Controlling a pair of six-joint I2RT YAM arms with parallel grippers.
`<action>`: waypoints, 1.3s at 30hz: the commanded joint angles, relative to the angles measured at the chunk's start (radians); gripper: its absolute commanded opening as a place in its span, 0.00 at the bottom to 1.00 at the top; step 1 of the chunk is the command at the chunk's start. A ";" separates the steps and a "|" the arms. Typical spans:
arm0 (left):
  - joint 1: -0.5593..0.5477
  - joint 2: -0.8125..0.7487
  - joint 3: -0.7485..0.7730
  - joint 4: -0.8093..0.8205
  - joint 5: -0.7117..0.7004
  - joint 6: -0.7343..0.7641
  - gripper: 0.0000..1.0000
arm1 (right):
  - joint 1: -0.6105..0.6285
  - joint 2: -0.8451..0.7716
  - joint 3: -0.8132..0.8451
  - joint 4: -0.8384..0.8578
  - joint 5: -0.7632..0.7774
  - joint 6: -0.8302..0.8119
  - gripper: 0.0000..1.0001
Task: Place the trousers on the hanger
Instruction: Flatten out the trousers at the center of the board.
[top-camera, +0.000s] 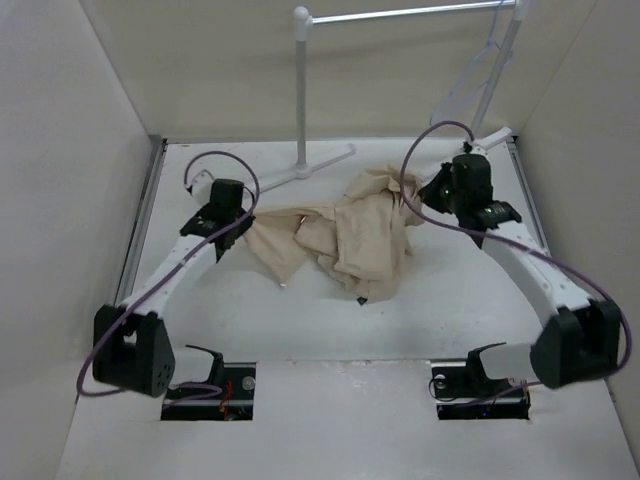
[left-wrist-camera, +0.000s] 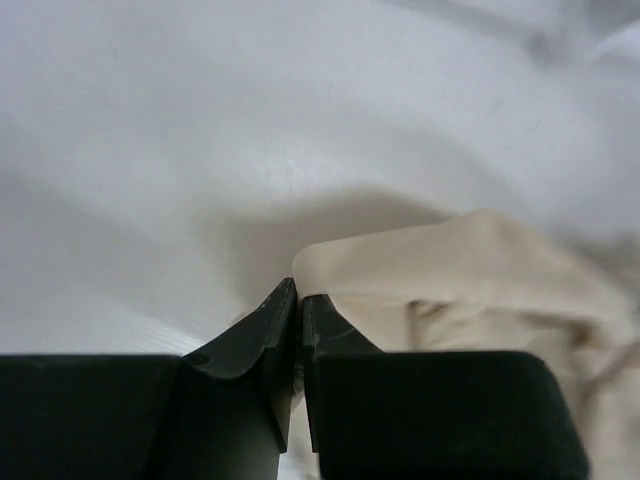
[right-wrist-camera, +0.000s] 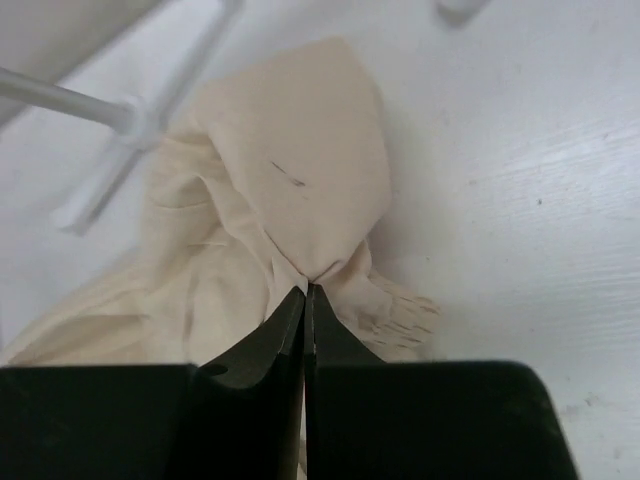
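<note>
The beige trousers (top-camera: 350, 235) lie crumpled on the white table between my two arms. My left gripper (top-camera: 233, 226) is shut at their left end; in the left wrist view its tips (left-wrist-camera: 298, 292) pinch a corner of the cloth (left-wrist-camera: 480, 270). My right gripper (top-camera: 442, 196) is shut on the trousers' right edge; in the right wrist view the cloth (right-wrist-camera: 290, 170) gathers in folds at its tips (right-wrist-camera: 306, 290). The thin pale wire hanger (top-camera: 468, 68) hangs from the rail at the back right, apart from both grippers.
A white rack stands at the back: a thick post (top-camera: 301, 90), a top rail (top-camera: 410, 14) and base feet (top-camera: 320, 160), the feet also in the right wrist view (right-wrist-camera: 130, 120). Pale walls enclose the table left, right and behind.
</note>
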 joint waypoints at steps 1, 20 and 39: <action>0.058 -0.190 0.122 -0.107 -0.135 0.031 0.04 | 0.014 -0.220 0.017 -0.066 0.125 -0.057 0.06; 0.276 -0.442 0.709 -0.242 -0.308 0.267 0.05 | 0.345 -0.588 0.557 -0.341 0.438 -0.164 0.08; 0.328 0.138 0.912 -0.240 -0.155 0.263 0.06 | -0.294 -0.360 0.191 -0.192 0.101 0.089 0.05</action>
